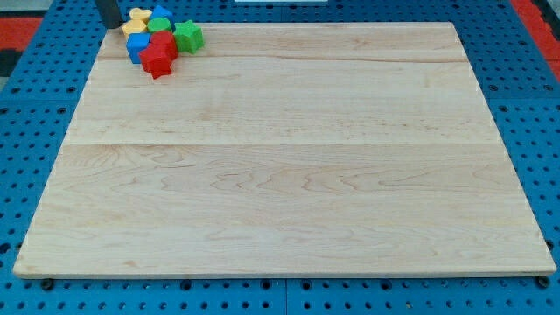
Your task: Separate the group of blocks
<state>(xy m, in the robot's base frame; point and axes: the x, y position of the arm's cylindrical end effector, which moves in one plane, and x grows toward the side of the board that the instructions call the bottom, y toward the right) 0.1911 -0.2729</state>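
Tight cluster of blocks at the wooden board's (289, 175) top-left corner, yellow block (137, 19), blue block (135, 48), red star-like block (157, 59), green block (188, 36) all touching, my tip (110, 24) just left of the yellow one, bare rod, holding nothing.

no readable text or labels, as far as visible.

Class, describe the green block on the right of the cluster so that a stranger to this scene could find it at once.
Start at the wooden board and go to its top left corner in the view, where a tight cluster of coloured blocks sits. The green block is the rightmost piece, jutting out beside the red blocks. No block lies on its right, unlike the second green one inside the cluster.
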